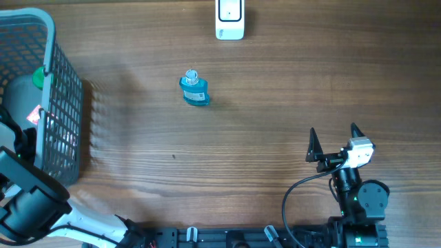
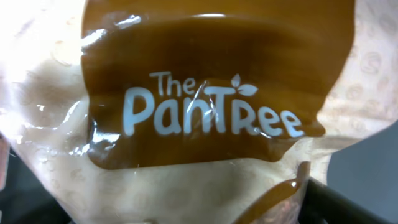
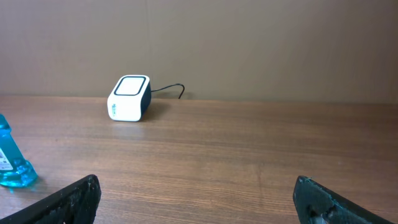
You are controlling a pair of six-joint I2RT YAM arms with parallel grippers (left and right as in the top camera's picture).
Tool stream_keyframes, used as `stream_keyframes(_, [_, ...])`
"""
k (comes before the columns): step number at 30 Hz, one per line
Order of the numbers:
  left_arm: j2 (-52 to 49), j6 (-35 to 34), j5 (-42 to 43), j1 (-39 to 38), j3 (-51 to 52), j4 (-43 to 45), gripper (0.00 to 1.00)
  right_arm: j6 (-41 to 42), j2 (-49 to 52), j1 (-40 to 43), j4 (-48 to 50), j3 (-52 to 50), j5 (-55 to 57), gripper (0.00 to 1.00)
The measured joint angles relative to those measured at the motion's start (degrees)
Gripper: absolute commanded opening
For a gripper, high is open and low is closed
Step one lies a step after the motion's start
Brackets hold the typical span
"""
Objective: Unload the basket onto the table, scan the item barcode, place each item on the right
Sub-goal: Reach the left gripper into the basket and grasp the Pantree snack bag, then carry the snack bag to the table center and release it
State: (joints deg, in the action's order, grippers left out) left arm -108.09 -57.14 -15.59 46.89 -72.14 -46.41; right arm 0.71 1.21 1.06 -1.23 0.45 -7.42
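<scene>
Slowly: the pouch fills the left wrist view, seemingly inside the basket; pinch a firm edge, not slack film, and lift clear. The left end effector's fingers are wide open; whether they are closing I cannot tell. The right end effector hangs released. No barcode shows.

A small blue bottle stands upright on the wooden table, well apart from the grey mesh basket.

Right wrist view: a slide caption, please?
Open right gripper faces a white scanner across the wooden table, blue bottle at the edge.
</scene>
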Motion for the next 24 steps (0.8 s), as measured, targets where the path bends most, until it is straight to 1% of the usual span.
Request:
stream_keyframes(1, [0.0, 0.02, 0.74, 0.0, -0.02, 0.0, 0.26, 0.0, 0.0, 0.0, 0.0, 0.0, 0.0, 1.0])
stream_keyframes(2, [0.11, 0.02, 2.03, -0.04, -0.26, 0.0, 0.25, 0.0, 0.0, 0.0, 0.0, 0.02, 0.0, 1.0])
stream_keyframes(4, [0.92, 0.04, 4.09, -0.04, -0.74, -0.13, 0.29, 0.0, 0.0, 0.0, 0.0, 0.02, 0.0, 1.0])
stream_keyframes(6, [2.73, 0.0, 5.2, 0.0, -1.16, -0.87, 0.31, 0.0, 0.0, 0.0, 0.0, 0.0, 0.0, 1.0])
stream_keyframes(9, [9.35, 0.0, 6.58, 0.0, -1.75, -1.84, 0.35, 0.0, 0.0, 0.0, 0.0, 0.0, -0.02, 1.0])
stream_keyframes(13, [21.05, 0.0, 7.15, 0.0, -1.88, -2.03, 0.35, 0.0, 0.0, 0.0, 0.0, 0.0, -0.02, 1.0])
stream_keyframes(16, [32.22, -0.02, 8.52, 0.0, -2.08, -2.1, 0.37, 0.0, 0.0, 0.0, 0.0, 0.0, 0.0, 1.0])
stream_keyframes(17, [39.54, -0.04, 9.97, 0.07, -2.12, -1.55, 0.39, 0.0, 0.0, 0.0, 0.0, 0.02, -0.02, 1.0])
stream_keyframes(18, [43.01, -0.09, 10.93, 0.22, -2.23, -1.07, 0.4, 0.0, 0.0, 0.0, -0.02, 0.0, -0.02, 1.0])
stream_keyframes(21, [56.78, -2.56, 17.42, 0.31, -2.51, 0.9, 0.39, 0.0, 0.0, 0.0, 0.0, 0.02, -0.02, 1.0])
stream_keyframes(23, [61.4, -4.79, 22.56, 0.31, -2.84, 3.17, 0.37, 0.0, 0.0, 0.0, 0.0, 0.0, -0.02, 1.0])
stream_keyframes(24, [63.21, -6.34, 27.36, 0.11, -2.89, 5.07, 0.36, 0.0, 0.0, 0.0, 0.0, 0.0, -0.02, 1.0])
